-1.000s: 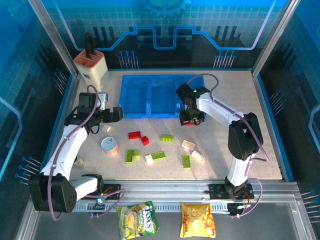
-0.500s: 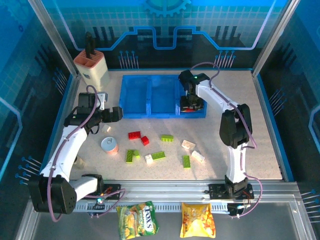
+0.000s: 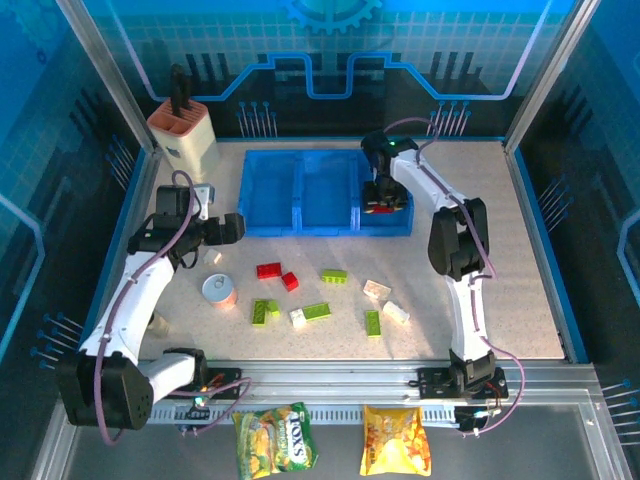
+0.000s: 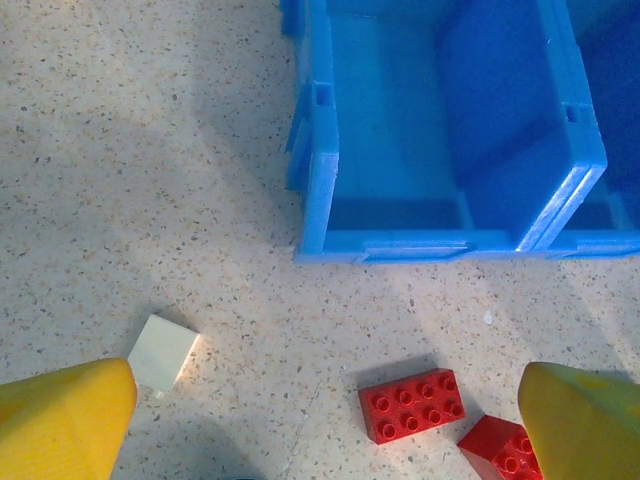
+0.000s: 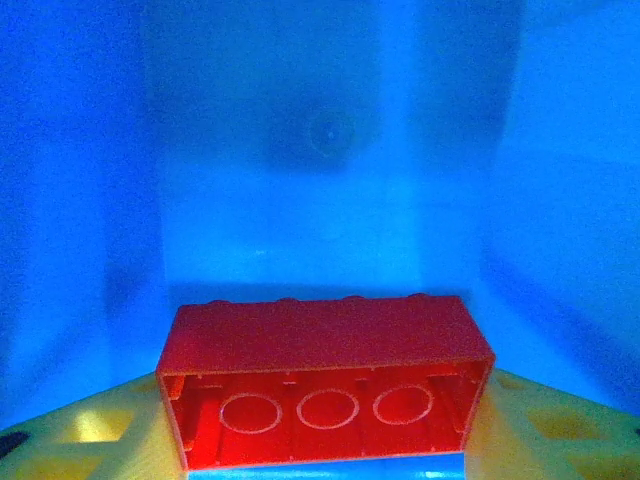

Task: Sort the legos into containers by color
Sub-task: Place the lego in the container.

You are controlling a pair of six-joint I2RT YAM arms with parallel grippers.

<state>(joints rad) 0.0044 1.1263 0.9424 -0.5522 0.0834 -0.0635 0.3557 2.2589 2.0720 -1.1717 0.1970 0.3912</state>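
The jaws of our right gripper [image 3: 380,204] are clenched on a red brick [image 5: 325,385]. Its long axis lies crosswise between the two fingers, and its hollow underside faces the wrist camera. From above, we see it held over the rightmost compartment of the blue tray [image 3: 300,226]. Past the brick there is bare blue floor, with a wall on either side. We judge that the drop turns on just this: the brick sits between those walls, so letting go should suffice. Our left gripper [image 4: 325,428] hangs with jaws released above the table [image 4: 150,150], just off the tray's near left corner. A white brick [image 4: 163,350] and two loose red bricks [image 4: 412,404] lie below it, so that arm is nearer to them.
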